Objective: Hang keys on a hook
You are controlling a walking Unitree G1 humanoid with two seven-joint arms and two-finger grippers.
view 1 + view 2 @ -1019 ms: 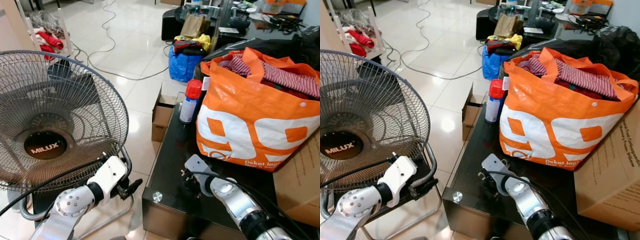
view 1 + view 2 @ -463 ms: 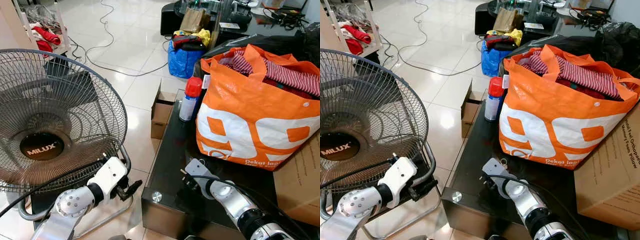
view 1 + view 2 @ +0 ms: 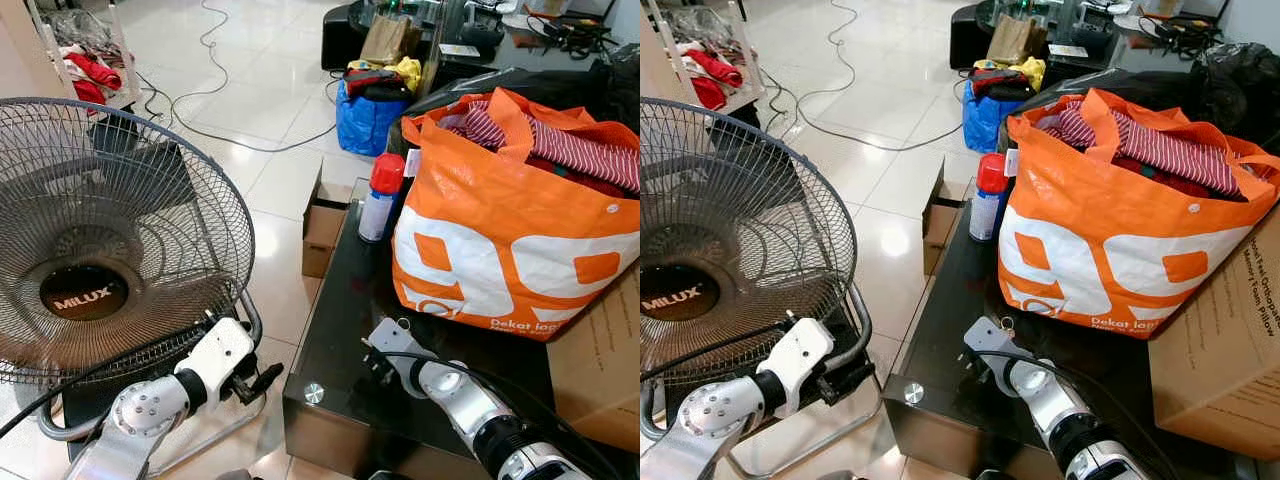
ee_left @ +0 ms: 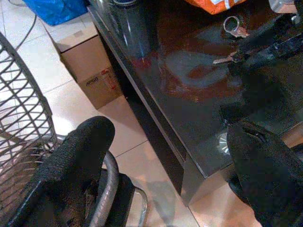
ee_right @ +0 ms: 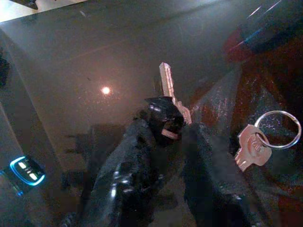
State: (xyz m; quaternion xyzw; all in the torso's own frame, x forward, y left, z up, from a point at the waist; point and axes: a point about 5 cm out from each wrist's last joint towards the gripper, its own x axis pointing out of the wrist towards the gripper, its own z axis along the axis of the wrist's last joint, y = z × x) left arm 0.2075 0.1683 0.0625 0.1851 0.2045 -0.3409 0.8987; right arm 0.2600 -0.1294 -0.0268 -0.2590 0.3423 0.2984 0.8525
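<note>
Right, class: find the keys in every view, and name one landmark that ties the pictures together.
Left eye view: keys on the table, before the orange bag.
Right eye view: keys in the same spot.
Left wrist view: keys far across the table top.
Right wrist view: keys close up, with their ring.
Shared landmark: the glossy black table.

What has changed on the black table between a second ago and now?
Barely anything. The right hand stays shut on the black-headed key on the table, its wrist shifted only slightly; the ringed key lies beside it. The left hand stays open, idle by the fan. Orange bag and spray can unmoved; the small scene shift is camera motion.
</note>
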